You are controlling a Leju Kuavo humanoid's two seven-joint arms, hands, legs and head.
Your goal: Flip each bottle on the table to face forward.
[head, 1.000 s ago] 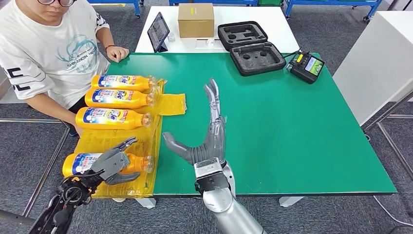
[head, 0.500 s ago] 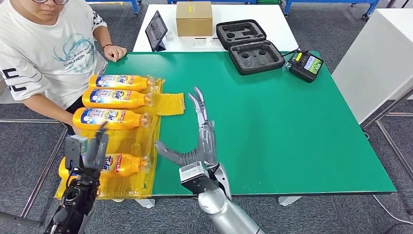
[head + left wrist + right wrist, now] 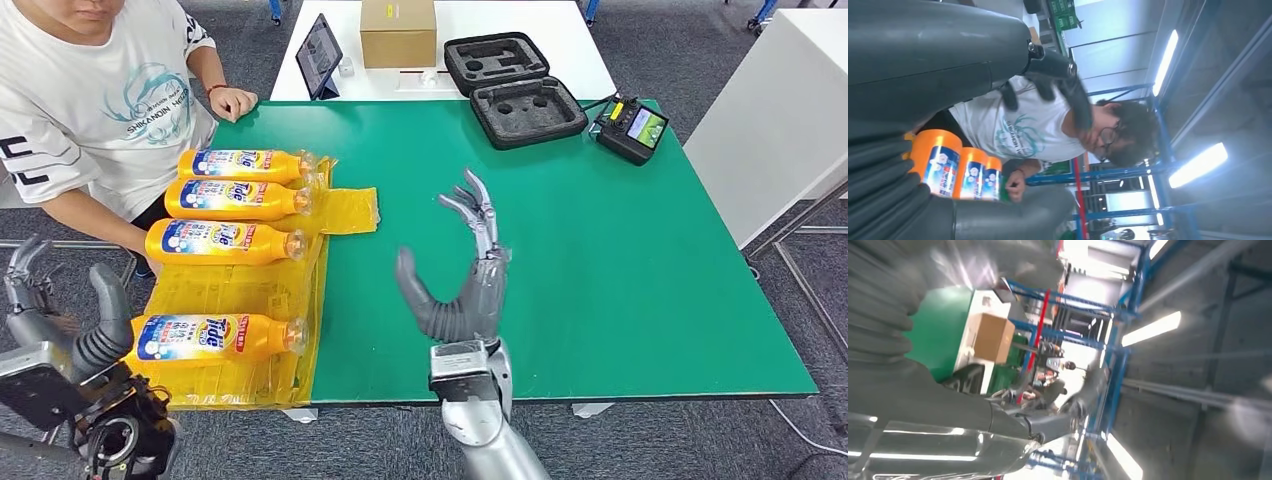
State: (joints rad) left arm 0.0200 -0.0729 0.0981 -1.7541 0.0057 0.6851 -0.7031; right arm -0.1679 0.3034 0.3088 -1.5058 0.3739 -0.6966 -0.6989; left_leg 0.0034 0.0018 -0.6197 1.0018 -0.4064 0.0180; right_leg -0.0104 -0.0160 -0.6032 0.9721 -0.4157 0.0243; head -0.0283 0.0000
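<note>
The left hand (image 3: 60, 325) is raised off the table's near-left corner, fingers spread, holding nothing. The right hand (image 3: 465, 270) stands upright above the green table (image 3: 600, 260), likewise empty. The nearest bottle (image 3: 215, 337) apparently lies label-up on the yellow sheet (image 3: 240, 290); three more bottles (image 3: 235, 200) lie beyond. Confirm each label before regrasping.
</note>
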